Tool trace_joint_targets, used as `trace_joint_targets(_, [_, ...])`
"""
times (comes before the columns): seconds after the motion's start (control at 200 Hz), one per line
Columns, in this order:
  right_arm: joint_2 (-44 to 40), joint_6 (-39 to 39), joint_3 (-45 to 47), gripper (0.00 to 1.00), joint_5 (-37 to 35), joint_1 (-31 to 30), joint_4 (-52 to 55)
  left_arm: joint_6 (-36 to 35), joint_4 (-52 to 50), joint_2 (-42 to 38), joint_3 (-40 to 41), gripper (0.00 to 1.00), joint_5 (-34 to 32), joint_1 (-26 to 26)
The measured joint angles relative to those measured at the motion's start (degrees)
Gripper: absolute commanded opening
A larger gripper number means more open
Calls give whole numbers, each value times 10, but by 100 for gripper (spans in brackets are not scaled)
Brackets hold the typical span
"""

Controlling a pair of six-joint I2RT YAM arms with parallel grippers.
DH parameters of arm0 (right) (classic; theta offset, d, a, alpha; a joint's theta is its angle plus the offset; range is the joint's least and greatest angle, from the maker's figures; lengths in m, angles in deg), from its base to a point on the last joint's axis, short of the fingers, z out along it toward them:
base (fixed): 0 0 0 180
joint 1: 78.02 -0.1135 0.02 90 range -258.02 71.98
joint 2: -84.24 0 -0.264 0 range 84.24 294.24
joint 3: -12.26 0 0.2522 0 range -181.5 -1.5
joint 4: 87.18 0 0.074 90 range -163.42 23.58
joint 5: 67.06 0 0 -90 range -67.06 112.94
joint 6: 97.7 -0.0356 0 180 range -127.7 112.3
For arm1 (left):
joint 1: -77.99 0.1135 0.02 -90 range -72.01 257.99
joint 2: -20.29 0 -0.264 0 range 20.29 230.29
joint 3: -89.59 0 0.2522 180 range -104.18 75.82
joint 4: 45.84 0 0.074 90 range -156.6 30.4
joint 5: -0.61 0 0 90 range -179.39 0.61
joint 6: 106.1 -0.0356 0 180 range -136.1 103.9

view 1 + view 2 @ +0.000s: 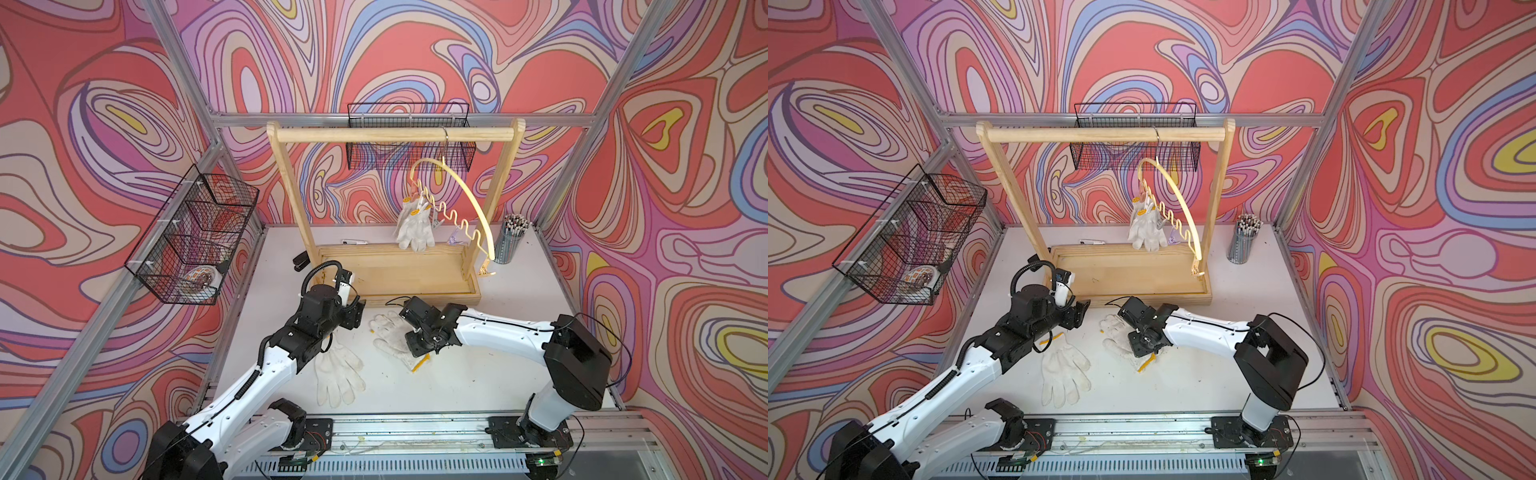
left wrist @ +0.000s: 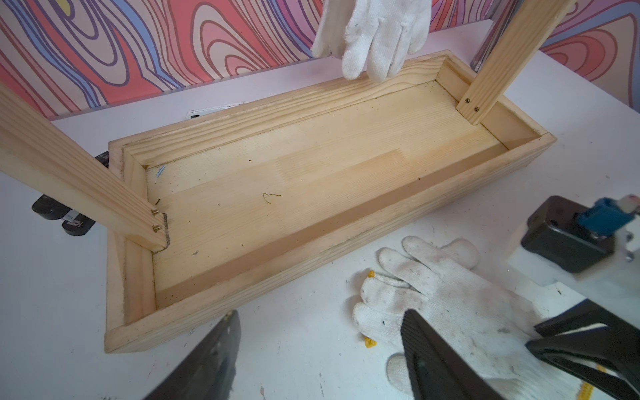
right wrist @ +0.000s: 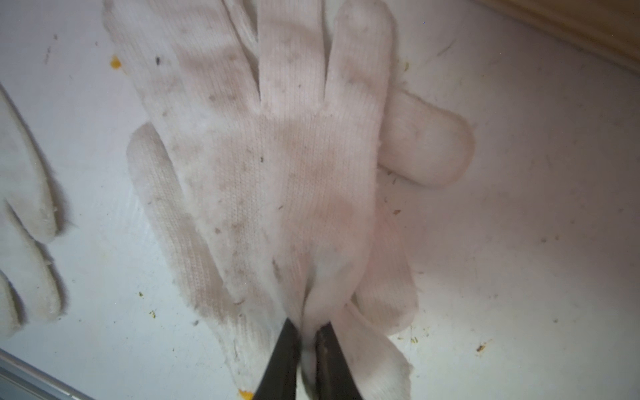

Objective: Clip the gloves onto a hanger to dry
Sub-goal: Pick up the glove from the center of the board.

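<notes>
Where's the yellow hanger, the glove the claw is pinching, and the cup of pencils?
yellow hanger [image 1: 466, 185]: in a top view, on its arched top bar.
pinched glove [image 3: 277, 173]: in the right wrist view, on its palm.
cup of pencils [image 1: 509, 246]: in a top view, on its side wall.

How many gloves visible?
5, likely: two hanging gloves on the hanger; one flat glove near the left arm; two stacked gloves at the right pincer, shut on the top one. Overlaps could hide another.
</notes>
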Motion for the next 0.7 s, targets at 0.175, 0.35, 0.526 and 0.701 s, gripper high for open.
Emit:
trace_joint_targets(0.175, [0, 4, -5, 24, 2, 0, 9, 0, 0, 0, 0, 76, 5, 0])
trace_joint_targets(0.35, [1, 7, -11, 16, 7, 0, 10, 0, 5, 0, 3, 76, 10, 0])
trace_joint_targets(0.526, [11, 5, -11, 35, 12, 0, 10, 0, 7, 0, 13, 76, 17, 0])
trace_joint_targets(0.701, [19, -3, -6, 36, -1, 0, 12, -3, 14, 0, 23, 75, 21, -25])
